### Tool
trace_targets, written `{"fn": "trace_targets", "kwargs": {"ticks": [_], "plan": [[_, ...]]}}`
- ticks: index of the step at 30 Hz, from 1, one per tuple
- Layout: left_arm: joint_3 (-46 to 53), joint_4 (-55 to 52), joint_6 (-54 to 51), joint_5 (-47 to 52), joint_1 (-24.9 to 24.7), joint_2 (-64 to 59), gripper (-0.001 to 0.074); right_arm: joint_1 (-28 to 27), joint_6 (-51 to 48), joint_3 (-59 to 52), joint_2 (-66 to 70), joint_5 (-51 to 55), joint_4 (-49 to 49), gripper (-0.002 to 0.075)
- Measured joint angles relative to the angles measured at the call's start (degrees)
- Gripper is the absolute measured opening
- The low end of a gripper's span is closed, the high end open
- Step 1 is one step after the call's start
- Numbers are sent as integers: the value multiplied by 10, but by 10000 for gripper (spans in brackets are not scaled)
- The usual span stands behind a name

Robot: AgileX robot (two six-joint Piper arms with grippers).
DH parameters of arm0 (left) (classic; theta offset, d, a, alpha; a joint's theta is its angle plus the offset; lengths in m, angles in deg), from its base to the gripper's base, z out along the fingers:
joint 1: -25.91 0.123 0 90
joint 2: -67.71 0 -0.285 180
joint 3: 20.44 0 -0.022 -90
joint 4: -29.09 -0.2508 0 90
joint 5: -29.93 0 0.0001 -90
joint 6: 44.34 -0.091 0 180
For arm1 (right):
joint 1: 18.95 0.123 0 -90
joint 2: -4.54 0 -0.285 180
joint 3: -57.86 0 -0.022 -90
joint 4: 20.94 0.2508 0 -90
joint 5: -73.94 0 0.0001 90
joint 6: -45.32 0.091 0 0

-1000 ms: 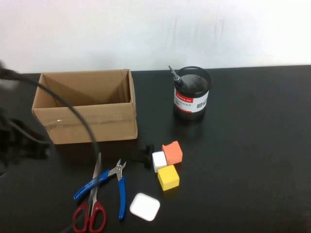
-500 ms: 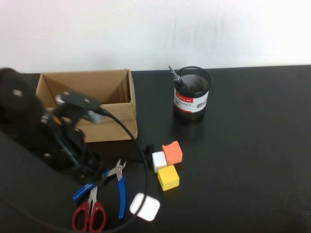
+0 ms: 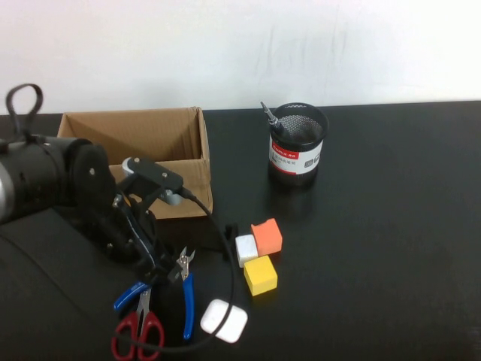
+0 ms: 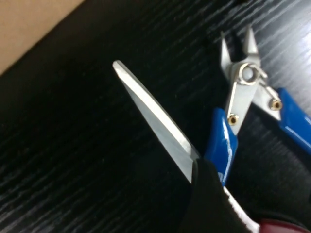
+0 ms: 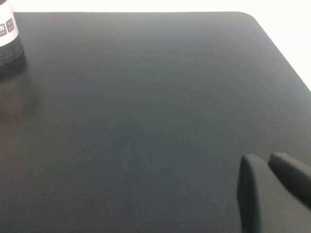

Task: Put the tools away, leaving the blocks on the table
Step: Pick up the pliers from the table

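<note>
Red-handled scissors and blue-handled pliers lie crossed on the black table near the front left. My left gripper hangs low over their blades, open. One black finger rests beside the scissors blade, close to the pliers' head. The slim tool stands in the mesh pen cup. The orange block, white block and yellow block sit clustered together. My right gripper is shut over bare table, outside the high view.
An open cardboard box stands at the back left, just behind my left arm. A white rounded-square case lies beside the pliers' handles. A small black piece sits left of the white block. The arm's cable loops over the tools.
My left arm has swung in from the left edge and come down over the scissors and pliers, and its jaws have opened. The tools and blocks have not moved.
</note>
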Motion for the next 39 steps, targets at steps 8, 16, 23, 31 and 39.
{"fn": "trace_targets", "kwargs": {"ticks": [8,16,23,31,39], "plan": [[0,0,-1,-10,0,-31,379,0,0,0,0,0,0,-6],[-1,0,-3,-14,0,-51,326,0,0,0,0,0,0,-6],[-6,-1,-3,-17,0,-61,181,0,0,0,0,0,0,-6],[-7,-1,-5,-20,0,-61,79,0,0,0,0,0,0,-6],[-43,-13,-5,26,0,-60,79,0,0,0,0,0,0,-6]]}}
